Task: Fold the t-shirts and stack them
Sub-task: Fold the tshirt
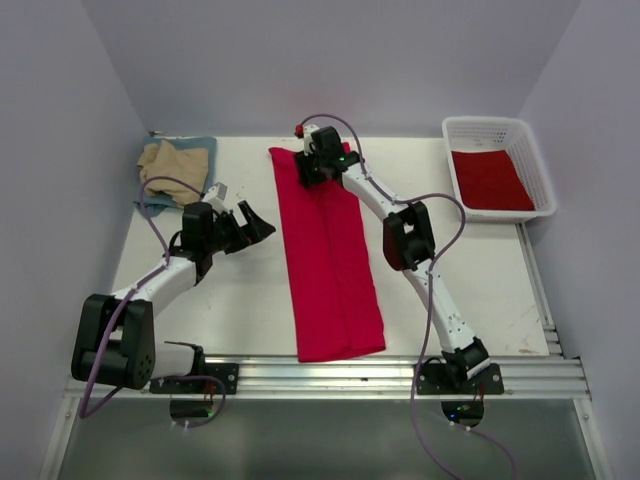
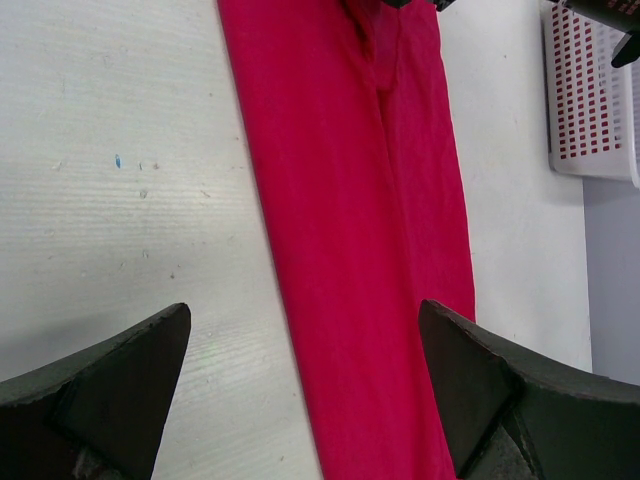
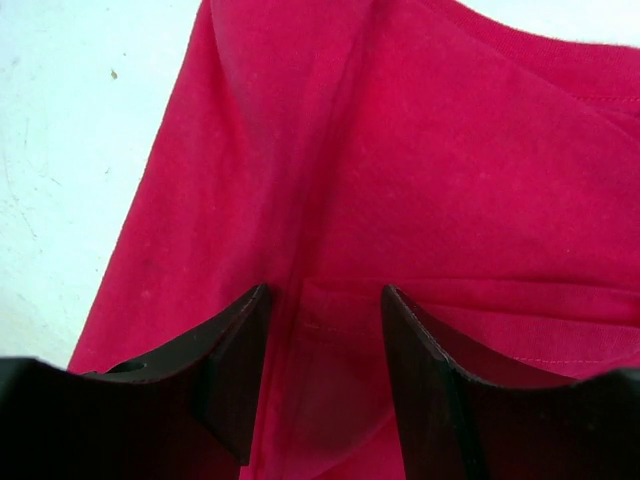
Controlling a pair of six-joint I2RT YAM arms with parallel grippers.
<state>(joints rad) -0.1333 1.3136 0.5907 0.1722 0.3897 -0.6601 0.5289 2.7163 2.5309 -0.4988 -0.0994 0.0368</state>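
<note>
A bright red t-shirt (image 1: 330, 260) (image 2: 350, 200) (image 3: 450, 150) lies on the table folded lengthwise into a long strip running from the far side to the near edge. My right gripper (image 1: 312, 165) (image 3: 325, 290) is down on the strip's far end, its jaws apart with a crease of red cloth lying between them. To the left of the strip's middle, my left gripper (image 1: 258, 226) (image 2: 305, 308) hovers wide open, its jaws short of the shirt's left edge and holding nothing. A tan t-shirt (image 1: 175, 165) sits crumpled on a blue-grey one (image 1: 205, 148) at the far left corner.
A white lattice basket (image 1: 497, 128) (image 2: 590, 100) stands at the far right with another red t-shirt (image 1: 490, 180) inside it. A metal rail (image 1: 400, 375) runs along the table's near edge by the arm bases.
</note>
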